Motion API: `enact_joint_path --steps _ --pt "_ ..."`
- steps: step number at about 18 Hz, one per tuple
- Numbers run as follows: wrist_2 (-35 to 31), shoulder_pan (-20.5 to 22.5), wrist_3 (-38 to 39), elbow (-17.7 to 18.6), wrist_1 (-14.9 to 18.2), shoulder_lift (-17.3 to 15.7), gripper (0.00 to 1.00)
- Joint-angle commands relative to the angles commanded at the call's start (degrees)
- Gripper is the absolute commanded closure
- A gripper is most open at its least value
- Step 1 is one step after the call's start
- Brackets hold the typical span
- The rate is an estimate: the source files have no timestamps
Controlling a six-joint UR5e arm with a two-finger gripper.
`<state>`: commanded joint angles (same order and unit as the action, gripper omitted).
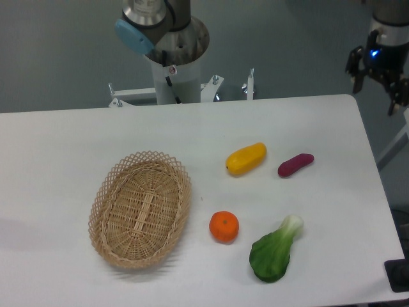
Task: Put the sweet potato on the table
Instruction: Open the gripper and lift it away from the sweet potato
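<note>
The sweet potato (295, 164), a small reddish-purple tuber, lies on the white table (64, 147) at the right, just right of the yellow fruit. My gripper (377, 86) hangs at the top right, above and beyond the table's far right corner, well away from the sweet potato. Its black fingers (354, 71) stand apart with nothing between them.
A yellow oblong fruit (246, 158) lies left of the sweet potato. An orange (223, 226) and a green bok choy (275, 251) sit toward the front. An empty oval wicker basket (140, 208) stands at the left. The arm's base (176, 64) rises behind the table.
</note>
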<state>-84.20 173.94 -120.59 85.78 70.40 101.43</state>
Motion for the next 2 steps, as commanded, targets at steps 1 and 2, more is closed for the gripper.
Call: enact_joint_path --steps 1,2 --pt "0.00 0.00 0.00 0.09 0.00 0.09 0.00" --pt "0.00 0.00 0.00 0.09 0.00 0.00 0.00"
